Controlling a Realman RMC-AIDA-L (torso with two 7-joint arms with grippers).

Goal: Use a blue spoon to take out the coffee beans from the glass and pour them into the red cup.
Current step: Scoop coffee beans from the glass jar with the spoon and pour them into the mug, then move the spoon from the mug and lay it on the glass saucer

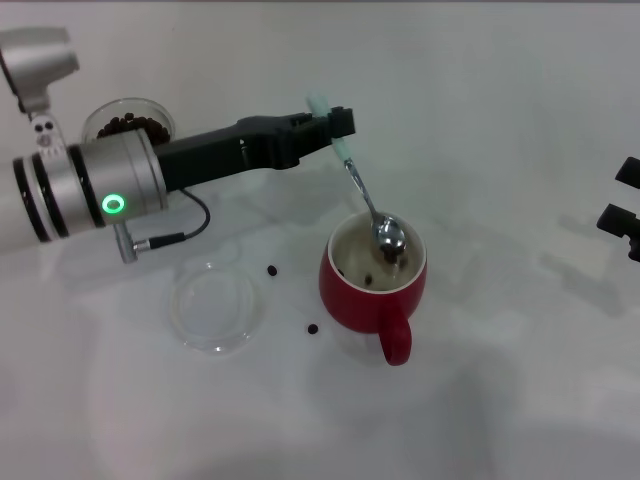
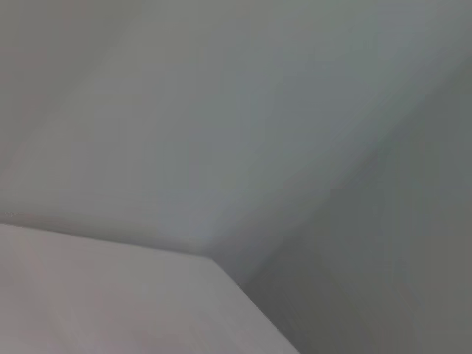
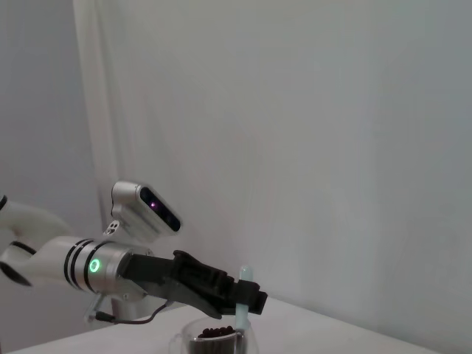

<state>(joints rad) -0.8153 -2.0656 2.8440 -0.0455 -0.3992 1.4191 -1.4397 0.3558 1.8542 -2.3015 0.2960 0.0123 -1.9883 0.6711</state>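
Note:
In the head view my left gripper (image 1: pixel 338 124) is shut on the pale blue handle of the blue spoon (image 1: pixel 362 188). The spoon slants down into the red cup (image 1: pixel 365 300), its metal bowl just inside the rim with dark coffee beans (image 1: pixel 392 256) at it. A few beans lie on the cup's cream bottom. The glass (image 1: pixel 128 122) with heaped beans stands at the back left, partly behind my left arm. The right wrist view shows the left gripper (image 3: pixel 247 299) on the spoon above the glass (image 3: pixel 214 338). My right gripper (image 1: pixel 622 195) is parked at the right edge, open.
A flat shallow clear dish (image 1: pixel 215 305) lies left of the red cup. Two loose beans (image 1: pixel 272 269) lie on the white table between dish and cup. A black cable (image 1: pixel 190 225) hangs under my left forearm. The left wrist view shows only a bare surface.

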